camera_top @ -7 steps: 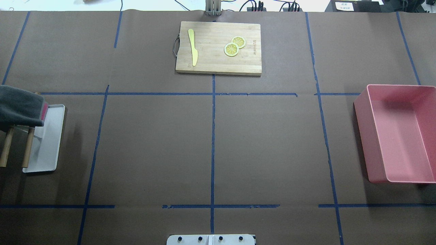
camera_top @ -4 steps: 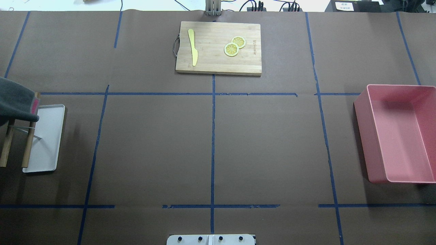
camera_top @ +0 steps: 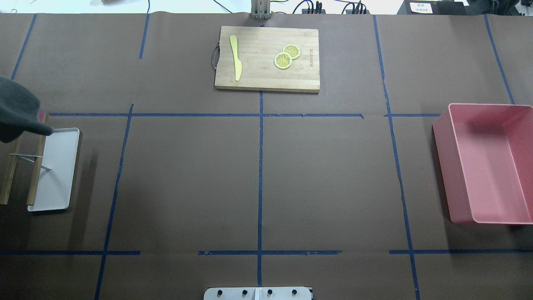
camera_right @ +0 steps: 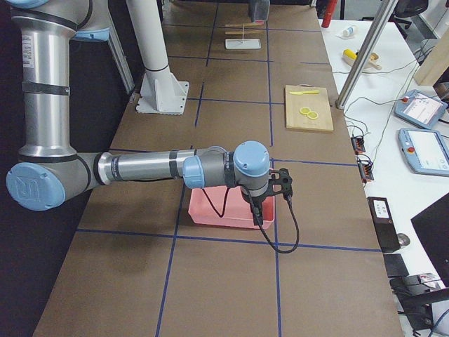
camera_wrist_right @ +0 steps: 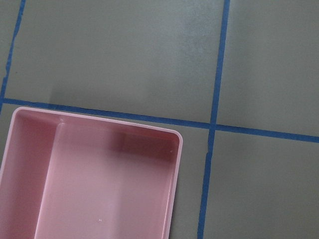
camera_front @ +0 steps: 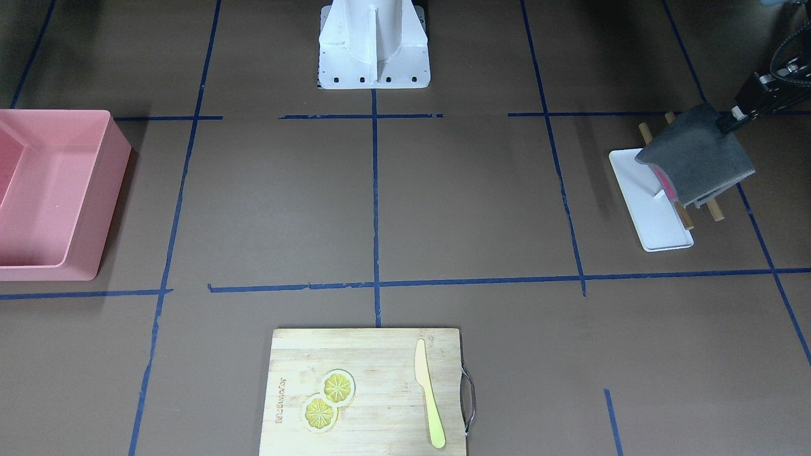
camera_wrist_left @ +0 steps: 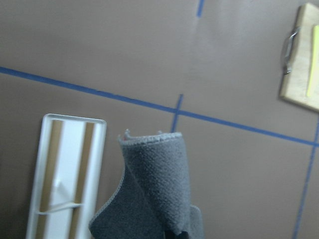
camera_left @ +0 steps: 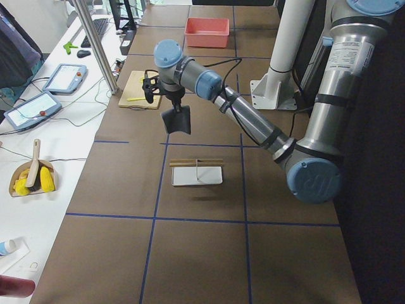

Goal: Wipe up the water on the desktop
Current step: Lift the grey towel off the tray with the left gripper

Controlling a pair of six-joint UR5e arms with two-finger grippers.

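The desktop (camera_top: 187, 179) is dark brown with blue tape lines; no water shows on it in any view. My left gripper (camera_front: 723, 123) is shut on a grey cloth (camera_front: 697, 158) with a pink inner side. It holds the cloth in the air above the far end of a white tray (camera_front: 652, 209). The cloth hangs at the left edge of the overhead view (camera_top: 18, 110) and in the left wrist view (camera_wrist_left: 154, 189). My right gripper (camera_right: 258, 209) hovers over a pink bin (camera_right: 217, 210); I cannot tell whether it is open or shut.
A wooden two-rod rack (camera_top: 35, 166) stands on the white tray (camera_top: 58, 175). A bamboo cutting board (camera_top: 266, 58) with a yellow knife and lemon slices lies at the far middle. The pink bin (camera_top: 487, 162) stands at the right edge.
The cloth has risen off the wooden rack and moved away from the robot, toward the left edge. The rack's rods now show bare. The right arm has not moved.
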